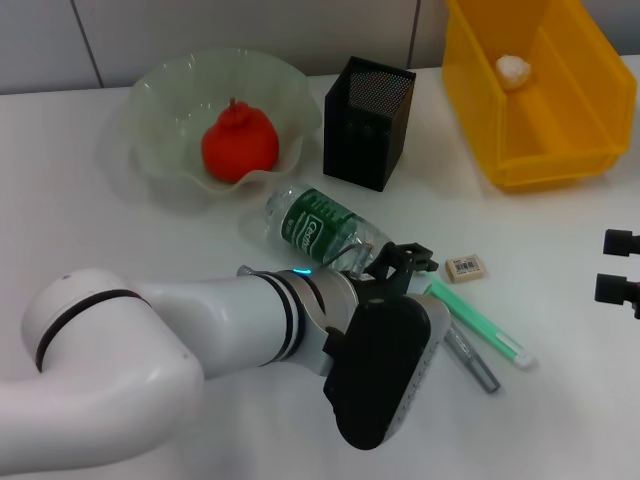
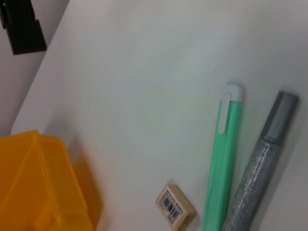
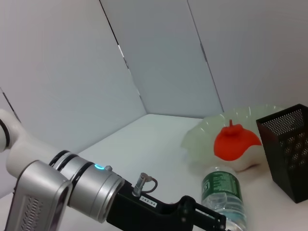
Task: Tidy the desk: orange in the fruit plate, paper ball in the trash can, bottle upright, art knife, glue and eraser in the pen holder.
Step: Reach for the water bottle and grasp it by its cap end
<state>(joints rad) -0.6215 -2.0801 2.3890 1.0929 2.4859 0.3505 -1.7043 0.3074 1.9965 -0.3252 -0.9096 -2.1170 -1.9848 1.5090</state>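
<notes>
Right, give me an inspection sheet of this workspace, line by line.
Surface: white table, nothing spilled.
Job's things: orange in the fruit plate; paper ball in the trash can; bottle lying on its side; eraser, green art knife and grey glue on the table; pen holder upright.
Clutter: nothing seen.
Grippers: left gripper low at the bottle's cap end; right gripper parked at the table's right edge.
Cables: short lead on the left wrist.
Surroundings: pale panel wall.
</notes>
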